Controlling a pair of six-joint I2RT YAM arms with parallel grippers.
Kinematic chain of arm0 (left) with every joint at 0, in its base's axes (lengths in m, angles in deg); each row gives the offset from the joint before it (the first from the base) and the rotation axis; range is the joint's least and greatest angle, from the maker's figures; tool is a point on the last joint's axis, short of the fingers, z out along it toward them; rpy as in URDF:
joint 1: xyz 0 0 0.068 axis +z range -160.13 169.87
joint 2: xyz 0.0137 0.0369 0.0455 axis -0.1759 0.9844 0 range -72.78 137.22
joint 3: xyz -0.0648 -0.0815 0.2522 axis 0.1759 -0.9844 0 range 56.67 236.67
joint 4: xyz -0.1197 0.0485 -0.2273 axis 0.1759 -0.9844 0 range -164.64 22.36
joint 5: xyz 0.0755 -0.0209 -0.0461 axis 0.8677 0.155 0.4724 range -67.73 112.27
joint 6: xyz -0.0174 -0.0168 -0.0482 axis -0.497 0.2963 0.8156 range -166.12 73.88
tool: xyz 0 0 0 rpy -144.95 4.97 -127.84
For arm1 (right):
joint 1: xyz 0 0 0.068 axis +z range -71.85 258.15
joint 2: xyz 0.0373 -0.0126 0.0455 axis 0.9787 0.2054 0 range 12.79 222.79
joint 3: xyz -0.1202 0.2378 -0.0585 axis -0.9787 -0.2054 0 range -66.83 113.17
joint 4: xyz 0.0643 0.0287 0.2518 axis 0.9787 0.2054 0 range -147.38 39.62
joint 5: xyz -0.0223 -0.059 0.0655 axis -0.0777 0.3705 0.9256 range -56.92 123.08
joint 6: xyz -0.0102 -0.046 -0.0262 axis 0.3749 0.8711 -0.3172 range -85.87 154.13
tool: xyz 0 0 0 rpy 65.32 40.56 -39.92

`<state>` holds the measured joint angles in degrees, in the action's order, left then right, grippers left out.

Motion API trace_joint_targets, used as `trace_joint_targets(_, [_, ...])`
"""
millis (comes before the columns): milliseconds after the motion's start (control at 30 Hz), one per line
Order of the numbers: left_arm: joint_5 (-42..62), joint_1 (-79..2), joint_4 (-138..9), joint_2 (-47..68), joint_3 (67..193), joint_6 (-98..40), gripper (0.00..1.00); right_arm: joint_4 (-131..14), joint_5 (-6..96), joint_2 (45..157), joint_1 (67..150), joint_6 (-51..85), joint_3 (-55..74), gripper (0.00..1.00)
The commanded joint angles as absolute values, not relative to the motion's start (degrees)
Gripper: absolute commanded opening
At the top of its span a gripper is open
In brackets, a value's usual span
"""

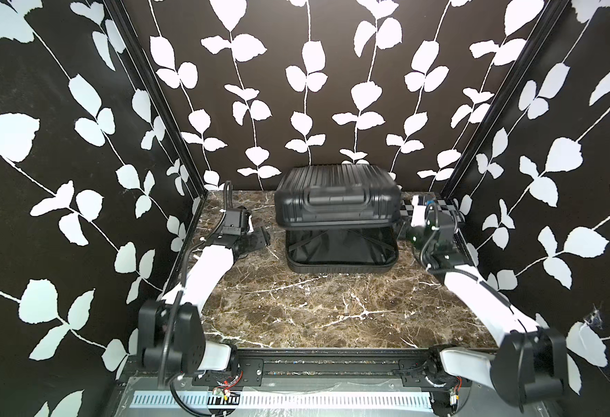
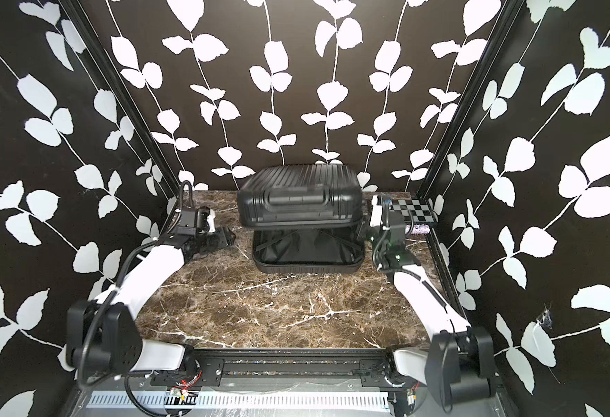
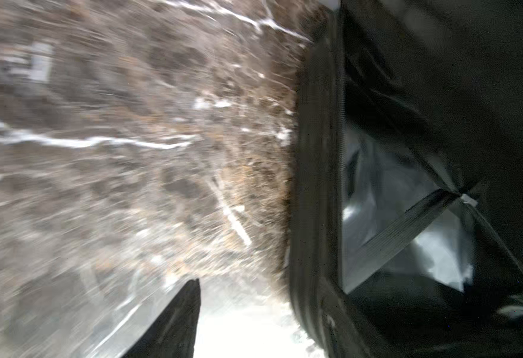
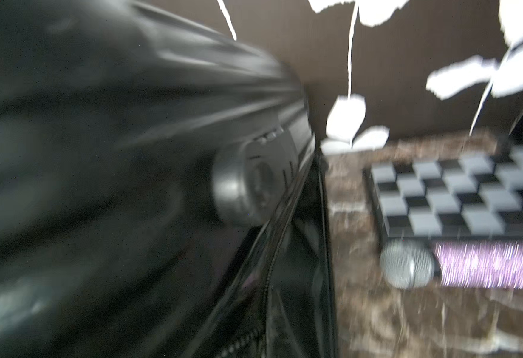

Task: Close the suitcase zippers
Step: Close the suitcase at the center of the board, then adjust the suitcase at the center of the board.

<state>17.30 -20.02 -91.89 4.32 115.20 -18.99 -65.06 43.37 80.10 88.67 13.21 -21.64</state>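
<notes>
While the suitcase lies half open between my two sets of fingers, lid blurred above its lined base, my left gripper sits just beside it, empty. I cannot tell how wide it is. My right gripper is fully closed at the opposite side.

The black ribbed suitcase gapes, upper half tilted up over the flat lined half, zippers unclosed.

Open suitcase on marble table
</notes>
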Motion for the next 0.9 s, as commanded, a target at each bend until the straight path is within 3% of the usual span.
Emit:
trace_joint_targets(0, [23.5, -20.0, -97.4, 0.3, 114.0, -20.1, 0.65, -63.1, 41.9, 72.8, 90.2, 9.7, -25.8, 0.05])
trace_joint_targets(133, [24.6, -20.0, -100.5, -2.7, 114.7, -22.1, 0.66, -56.1, 38.9, 65.2, 90.2, 10.6, -30.4, 0.22])
trace_joint_targets(400, [14.1, -20.1, -102.2, -4.9, 116.6, -25.7, 0.68, -45.8, 30.8, 57.9, 90.3, 11.0, -35.2, 0.38])
trace_joint_targets(667, [2.9, -20.1, -110.4, -7.8, 116.7, -30.6, 0.64, -41.5, 32.7, 71.8, 89.9, 12.4, -28.5, 0.39])
trace_joint_targets(867, [-5.6, -20.1, -108.5, -9.7, 110.4, -26.4, 0.59, -41.7, 33.1, 85.0, 89.4, 14.2, -21.9, 0.39])
